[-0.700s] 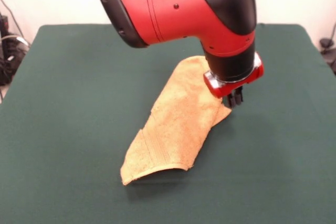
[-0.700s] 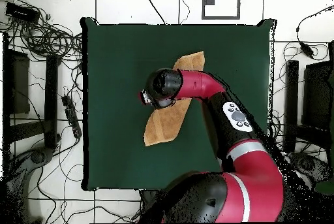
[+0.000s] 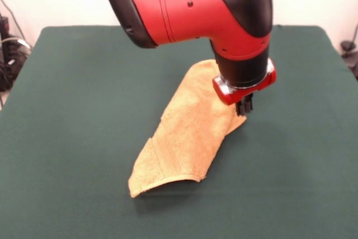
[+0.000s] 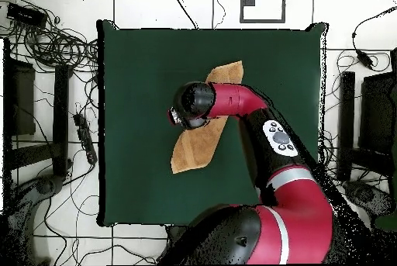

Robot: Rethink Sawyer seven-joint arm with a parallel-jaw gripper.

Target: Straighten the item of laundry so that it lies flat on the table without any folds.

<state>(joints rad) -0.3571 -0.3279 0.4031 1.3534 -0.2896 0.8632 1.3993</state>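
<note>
One orange-tan fluffy terry towel (image 3: 187,130) lies folded lengthwise on the dark green felt table (image 3: 72,138). Soft and limp, it should be pinched at an edge. Whether the black gripper (image 3: 244,106) holds anything, I cannot tell.

Front view: low, close, across the table (image 3: 67,138), facing the arm (image 3: 190,4) entering at frame top. Overhead view: high, straight down, whole table (image 4: 139,84) framed, robot base at frame bottom. Both share the tabletop.
</note>
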